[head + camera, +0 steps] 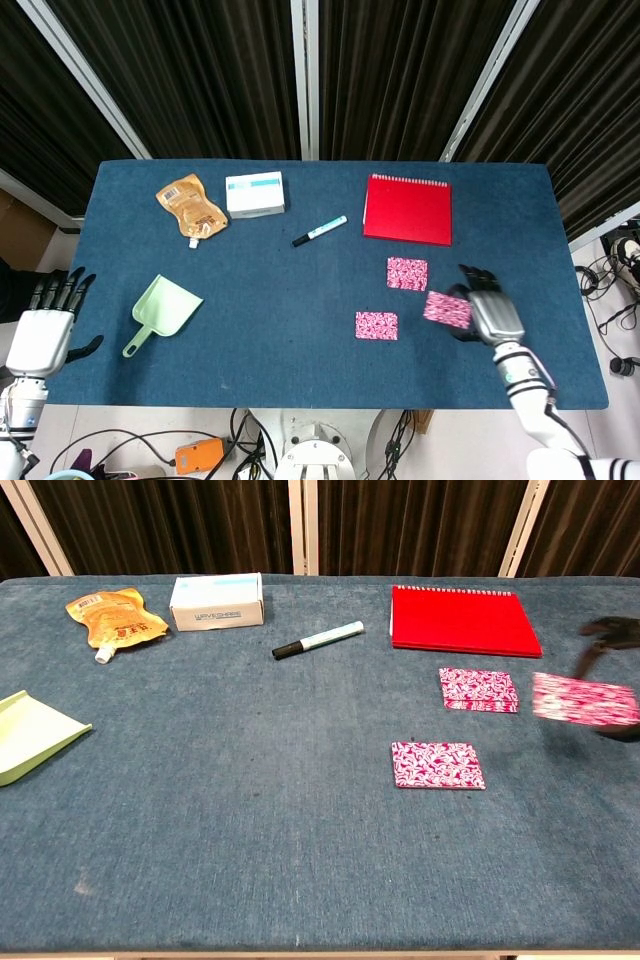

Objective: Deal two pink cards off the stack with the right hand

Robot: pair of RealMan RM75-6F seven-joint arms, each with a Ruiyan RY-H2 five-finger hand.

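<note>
Two pink patterned card piles lie flat on the blue table. One pink pile [377, 325] [438, 765] lies nearer the front edge, the other pink pile [407, 273] [479, 690] lies just below the red notebook. I cannot tell which is thicker. My right hand [487, 313] [612, 640] is to the right of both and raised off the cloth. It holds a single pink card [447, 309] [585, 700], blurred in the chest view. My left hand [45, 335] hangs beyond the table's left edge with fingers spread and nothing in it.
A red spiral notebook [408, 209] lies at the back right, a marker pen [320, 230] in the middle. A white box [255, 193] and an orange pouch [191, 206] sit at the back left. A green dustpan [163, 311] lies at the left.
</note>
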